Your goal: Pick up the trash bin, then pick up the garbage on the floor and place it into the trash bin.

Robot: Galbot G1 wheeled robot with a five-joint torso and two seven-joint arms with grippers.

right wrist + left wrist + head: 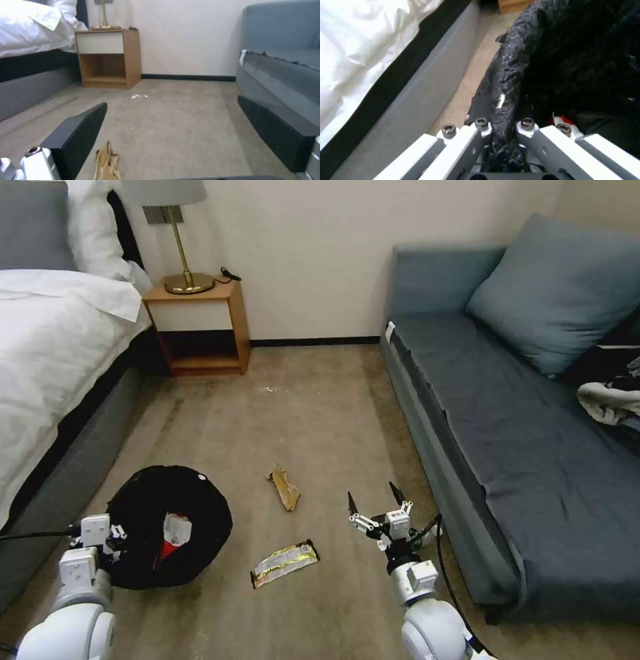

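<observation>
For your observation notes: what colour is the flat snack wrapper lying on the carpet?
Yellow and silver; the flat snack wrapper shows best in the head view.

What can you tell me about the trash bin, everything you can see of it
The trash bin is small and round, lined with a crinkly, glossy black plastic bag that drapes over its rim. It sits by the grey bed base, mouth facing up toward the head camera. Inside lies a crumpled red-and-white wrapper. The left gripper is clamped on the bagged rim, one finger inside and one outside. Whether it rests on the carpet is unclear.
</observation>
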